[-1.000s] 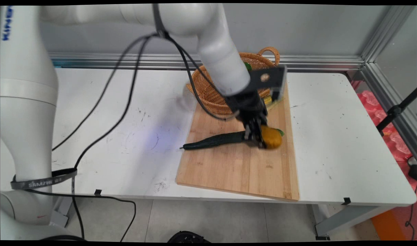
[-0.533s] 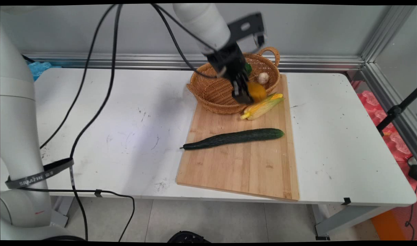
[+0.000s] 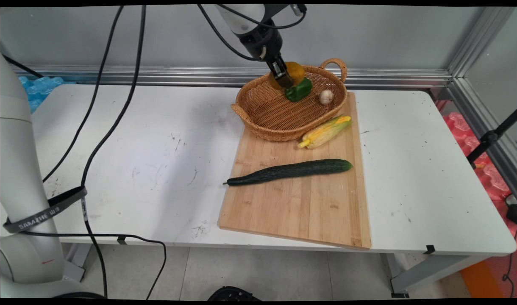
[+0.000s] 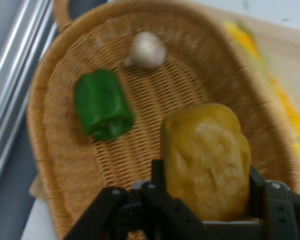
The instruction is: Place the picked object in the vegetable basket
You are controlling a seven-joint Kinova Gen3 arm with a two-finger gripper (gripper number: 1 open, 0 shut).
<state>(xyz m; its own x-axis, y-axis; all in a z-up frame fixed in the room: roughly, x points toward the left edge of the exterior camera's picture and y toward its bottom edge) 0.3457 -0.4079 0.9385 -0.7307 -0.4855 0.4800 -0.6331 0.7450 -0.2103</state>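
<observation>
Change: a second ago the gripper (image 3: 282, 76) was low on the cutting board (image 3: 296, 207), clamped on the yellow pepper (image 3: 294, 70) beside the cucumber (image 3: 290, 171); half a second ago it hung at the basket's near rim; now it is high over the wicker basket (image 3: 262, 116), by the far rim
Meaning: the yellow pepper has left the board and is carried in the air above the basket's inside; nothing else on the board has shifted
Fingers: closed on the yellow pepper (image 4: 207, 160), one finger on each flank, the jaws held apart only by the pepper's width
Yellow pepper, place: in the gripper, above the basket and not touching it, just above the green pepper (image 3: 298, 90) as the main view shows it
Basket contents: one green pepper (image 4: 102, 105), one garlic bulb (image 3: 325, 97), lying apart from each other on the weave
Board contents: one cucumber lying crosswise, one ear of corn (image 3: 325, 131) just beside the basket's near wall
Count: one basket, one board, two peppers (one yellow, one green), one garlic bulb (image 4: 147, 48), one cucumber, one corn ear
Table: the white table (image 3: 157, 140) carries the board, and the basket sits partly on the board's far end
</observation>
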